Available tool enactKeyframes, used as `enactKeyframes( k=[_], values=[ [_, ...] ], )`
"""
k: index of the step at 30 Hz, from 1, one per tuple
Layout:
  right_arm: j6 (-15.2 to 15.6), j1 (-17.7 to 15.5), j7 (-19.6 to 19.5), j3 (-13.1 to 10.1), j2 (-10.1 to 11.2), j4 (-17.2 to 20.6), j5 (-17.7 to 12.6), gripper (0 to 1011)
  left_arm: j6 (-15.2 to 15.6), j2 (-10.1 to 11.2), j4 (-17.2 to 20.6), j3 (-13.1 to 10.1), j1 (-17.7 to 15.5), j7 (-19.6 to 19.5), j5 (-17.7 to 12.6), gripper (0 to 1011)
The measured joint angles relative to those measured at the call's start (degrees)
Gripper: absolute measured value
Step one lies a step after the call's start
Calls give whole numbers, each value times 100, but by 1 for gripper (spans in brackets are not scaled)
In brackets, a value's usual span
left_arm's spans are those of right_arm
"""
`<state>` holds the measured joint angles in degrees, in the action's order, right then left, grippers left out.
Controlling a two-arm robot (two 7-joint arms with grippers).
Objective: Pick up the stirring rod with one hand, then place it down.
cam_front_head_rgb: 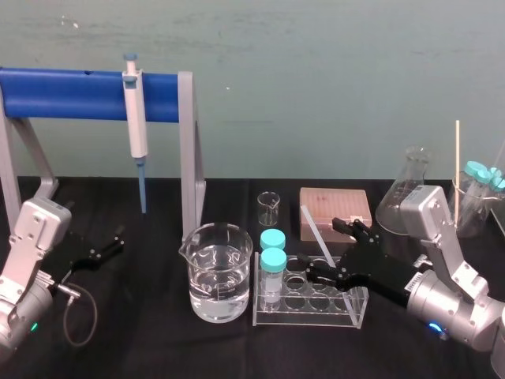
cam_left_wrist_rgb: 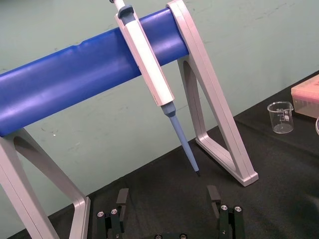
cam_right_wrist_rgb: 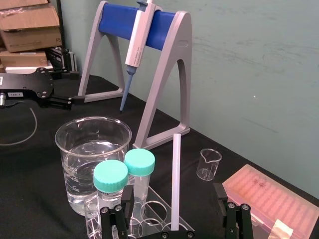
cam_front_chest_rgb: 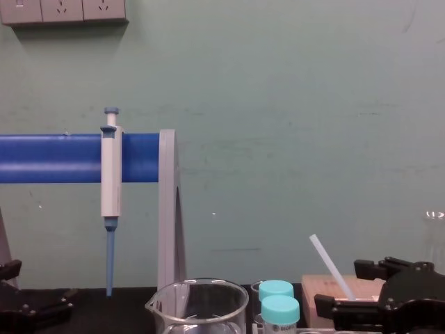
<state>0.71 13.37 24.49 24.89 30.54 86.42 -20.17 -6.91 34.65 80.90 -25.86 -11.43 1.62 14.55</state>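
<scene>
a: head view. where does the stirring rod (cam_front_head_rgb: pixel 310 225) stand?
b: its lower end sits in the clear tube rack (cam_front_head_rgb: pixel 316 322). it leans, with its upper end tilted toward the back and the robot's left, near the pink tip box (cam_front_head_rgb: pixel 335 207). the right gripper (cam_front_head_rgb: pixel 319 247) reaches over the rack with 1 finger on each side of the rod. the left gripper (cam_front_head_rgb: pixel 110 245) sits low over the black table (cam_front_head_rgb: pixel 142 347), well apart from the rack. it is below the pipette (cam_front_head_rgb: pixel 136 118), which hangs on the blue stand (cam_front_head_rgb: pixel 63 93).
a: left wrist view?
b: the left gripper's 2 fingers are spread apart. the pipette and stand lie ahead of them.
a: right wrist view?
b: the right gripper's 2 fingers are spread apart. the rod rises between them and touches neither. 2 teal-capped tubes (cam_right_wrist_rgb: pixel 137 163) stand in the rack beside the rod, and the beaker of water (cam_right_wrist_rgb: pixel 92 159) is just beyond them.
a: chest view?
b: the rod shows tilted at lower right. it rises from behind the right gripper and passes in front of the tip box, with the 2 tubes to its left.
</scene>
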Motion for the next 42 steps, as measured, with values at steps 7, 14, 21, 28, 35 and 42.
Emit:
enactKeyframes(
  k=[7, 14, 21, 28, 35, 42],
  values=[
    [80, 50, 66, -33, -94, -102, 67, 1002, 0, 0, 0, 0, 0, 0, 0, 1000],
    [111, 59, 71, -44, -108, -117, 105, 1002, 0, 0, 0, 0, 0, 0, 0, 1000],
    [99, 49, 68, -45, -97, -105, 91, 964, 0, 0, 0, 0, 0, 0, 0, 1000],
    [89, 45, 68, -45, -93, -97, 83, 792, 0, 0, 0, 0, 0, 0, 0, 1000],
    [85, 42, 66, -44, -90, -94, 76, 567, 0, 0, 0, 0, 0, 0, 0, 1000],
    [81, 38, 63, -44, -86, -89, 70, 364, 0, 0, 0, 0, 0, 0, 0, 1000]
  ],
)
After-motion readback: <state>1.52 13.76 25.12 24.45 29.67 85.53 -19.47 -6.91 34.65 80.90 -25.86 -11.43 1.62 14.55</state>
